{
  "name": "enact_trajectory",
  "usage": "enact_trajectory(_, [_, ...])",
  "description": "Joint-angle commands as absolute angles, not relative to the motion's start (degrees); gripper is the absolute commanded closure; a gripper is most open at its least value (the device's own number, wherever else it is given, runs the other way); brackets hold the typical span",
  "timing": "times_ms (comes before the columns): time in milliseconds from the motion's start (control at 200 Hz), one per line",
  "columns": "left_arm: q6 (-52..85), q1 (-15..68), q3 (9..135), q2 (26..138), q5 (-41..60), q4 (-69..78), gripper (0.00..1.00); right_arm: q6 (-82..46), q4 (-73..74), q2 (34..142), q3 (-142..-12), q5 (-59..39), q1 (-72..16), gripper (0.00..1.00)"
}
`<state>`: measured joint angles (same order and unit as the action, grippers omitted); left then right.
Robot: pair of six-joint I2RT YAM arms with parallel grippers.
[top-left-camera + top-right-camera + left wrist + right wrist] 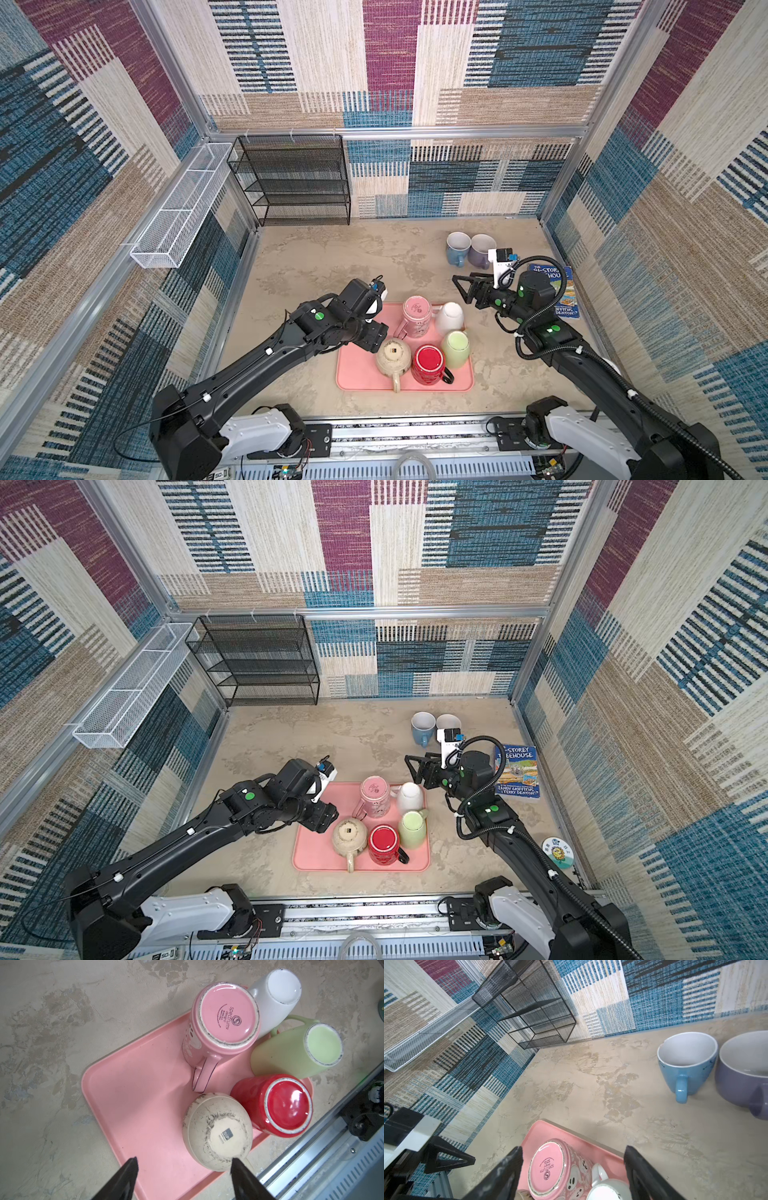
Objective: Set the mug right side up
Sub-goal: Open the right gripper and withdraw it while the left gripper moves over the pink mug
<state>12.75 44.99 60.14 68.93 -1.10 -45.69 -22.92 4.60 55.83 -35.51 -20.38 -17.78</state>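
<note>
**Q:** Where does the mug to be turned stand?

**A:** On the pink tray (135, 1095), by its edge nearest the robot's base. It is the cream mug (218, 1132), base up, close against the red mug (288, 1105). The pink mug (228, 1016), white mug (274, 987) and green mug (324, 1045), also inverted, fill the tray's far and right parts. That the cream one is meant is a judgement: it lies nearest the left end effector (184, 1160).

**Q:** And the end effectors?

**A:** Both are wide and empty. The left hangs over the tray's left half, one fingertip just beside the cream mug's rounded wall. The right end effector (573, 1148) hovers just beyond the tray's far right corner, nearest the white mug.

**Q:** How is the step done well?

**A:** Probably by centring the jaws across the cream body, clear of the red mug. Close firmly, lift well off the tray before rotating, and set it down rim-up beyond the tray, where the blue mug (685, 1064) and purple mug (743, 1076) stand upright.
</note>
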Motion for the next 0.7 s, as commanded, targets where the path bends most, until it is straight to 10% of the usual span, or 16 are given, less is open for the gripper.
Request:
enact_trajectory(0, [13.95,45.35,59.61,69.99,-0.35,-42.72,0.26,-24.25,5.99,56.05,-35.08,-19.12,-17.84,0.21])
enact_trajectory(696, [12.76,48.95,61.89,82.54,0.67,-36.83,0.43,-22.87,6.05,57.66,-33.45,-18.89,-17.81,0.21])
